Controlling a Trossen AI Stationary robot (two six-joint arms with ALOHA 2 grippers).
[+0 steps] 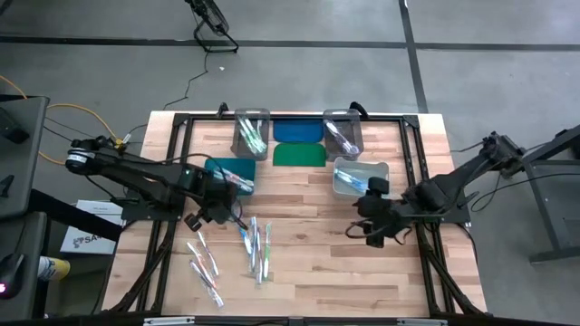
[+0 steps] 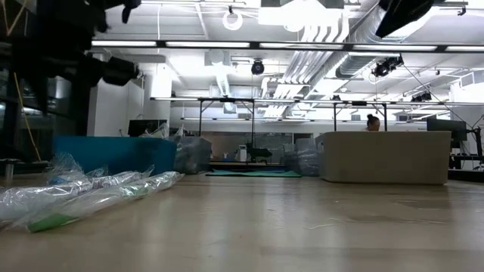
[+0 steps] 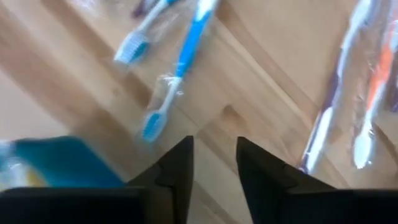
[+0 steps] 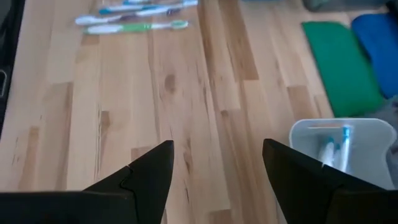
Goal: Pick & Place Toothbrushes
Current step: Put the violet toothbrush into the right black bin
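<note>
Left fingers [image 3: 177, 174] seemingly part-open, empty, above loose toothbrushes [image 3: 163, 102].

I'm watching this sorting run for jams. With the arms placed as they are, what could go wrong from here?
1. The loose toothbrushes lie bunched and overlapping in clear wrappers, so the left gripper, with nothing between its parted fingers, might pinch two at once or slip on the film.
2. The teal bin sits right beside that gripper, so a low swing could nudge it.
3. The right gripper hangs open close to the clear bin and could bump it.
</note>
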